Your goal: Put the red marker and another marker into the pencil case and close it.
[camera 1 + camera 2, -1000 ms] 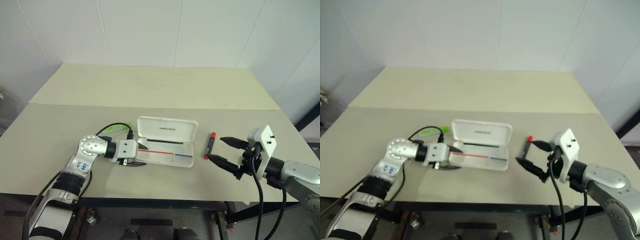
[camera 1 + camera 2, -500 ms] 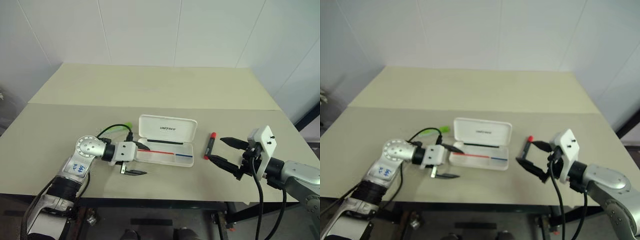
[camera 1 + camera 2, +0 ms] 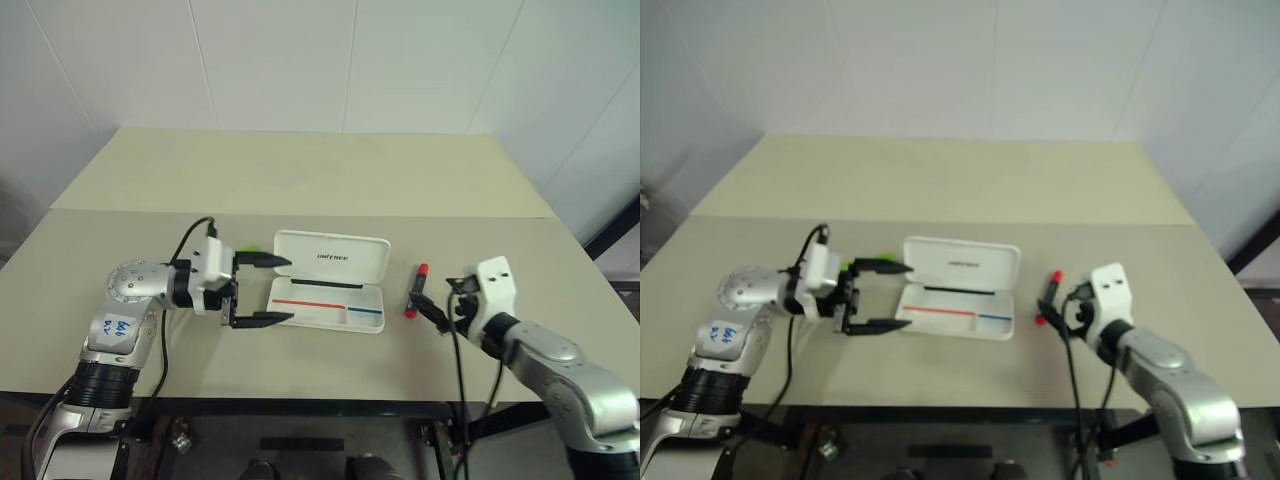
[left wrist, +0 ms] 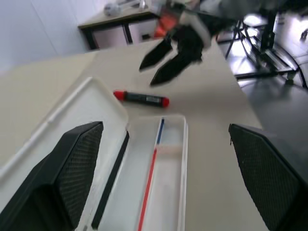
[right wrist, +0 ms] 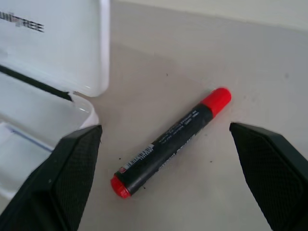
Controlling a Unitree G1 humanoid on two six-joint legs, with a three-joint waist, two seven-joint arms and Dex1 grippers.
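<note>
My right gripper (image 3: 436, 308) hung spread wide and empty just beside the red marker (image 3: 417, 290), its two fingers (image 5: 67, 173) standing either side of the marker in the right wrist view without touching it. The marker lay flat on the table (image 3: 300, 190), just off the right end of the pencil case (image 3: 330, 290) and apart from it, so nothing of that half of the job was done yet. My left gripper (image 3: 262, 291) was likewise wide apart and carrying nothing, held level off the left end of the case and pointing across it. The case sat with its lid thrown back and its tray showing a red-and-blue stripe; as far as I could judge from the left wrist view, the tray held no marker at all. The green marker (image 3: 246, 250) showed merely as a sliver of green behind my left gripper, on the table outside the case, and I could not make out how it lay. By my reckoning the task stood near its start: the case was open and ready, but both markers were to be picked up and laid in the tray, and the lid was to be swung shut after that. The red one looked the closest to being taken.
</note>
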